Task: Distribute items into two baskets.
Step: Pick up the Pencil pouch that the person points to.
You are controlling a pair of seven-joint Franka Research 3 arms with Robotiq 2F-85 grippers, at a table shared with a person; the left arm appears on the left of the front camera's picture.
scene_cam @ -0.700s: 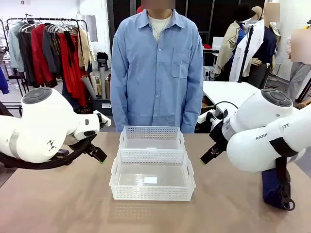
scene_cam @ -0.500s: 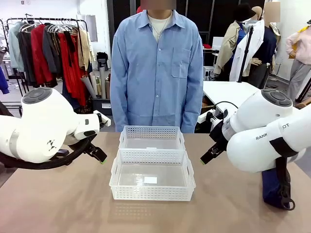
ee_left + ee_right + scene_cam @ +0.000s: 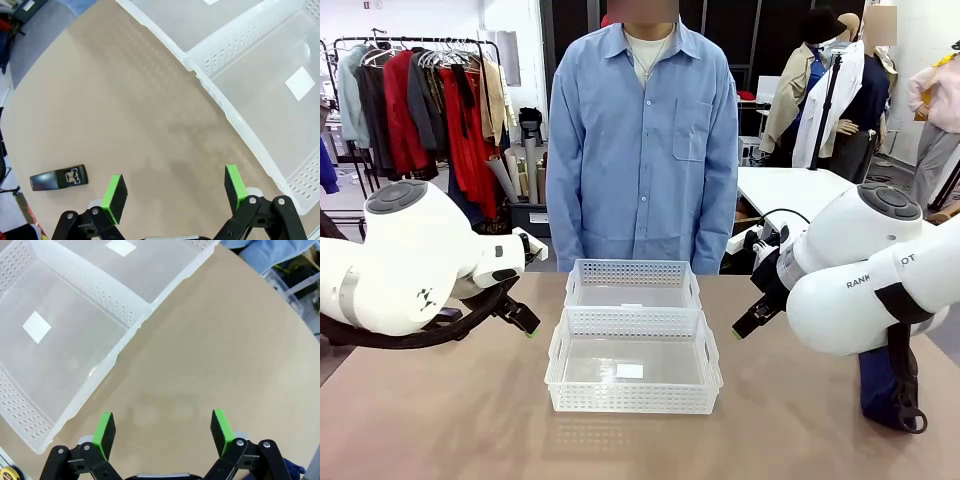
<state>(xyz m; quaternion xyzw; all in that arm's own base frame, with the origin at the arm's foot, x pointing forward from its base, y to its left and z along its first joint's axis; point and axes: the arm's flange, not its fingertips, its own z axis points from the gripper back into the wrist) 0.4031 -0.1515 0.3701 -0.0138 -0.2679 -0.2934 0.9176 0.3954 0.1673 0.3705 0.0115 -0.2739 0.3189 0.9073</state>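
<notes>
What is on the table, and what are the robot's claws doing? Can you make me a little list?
One white plastic lattice basket: nearer the robot, empty
Another white plastic lattice basket: right behind it, empty
Small black stapler: flat on the table, near the left claw
Dark navy soft fabric pouch: right side, partly hidden by the right arm
Left claw: open, holding nothing
Right claw: open, holding nothing
</notes>
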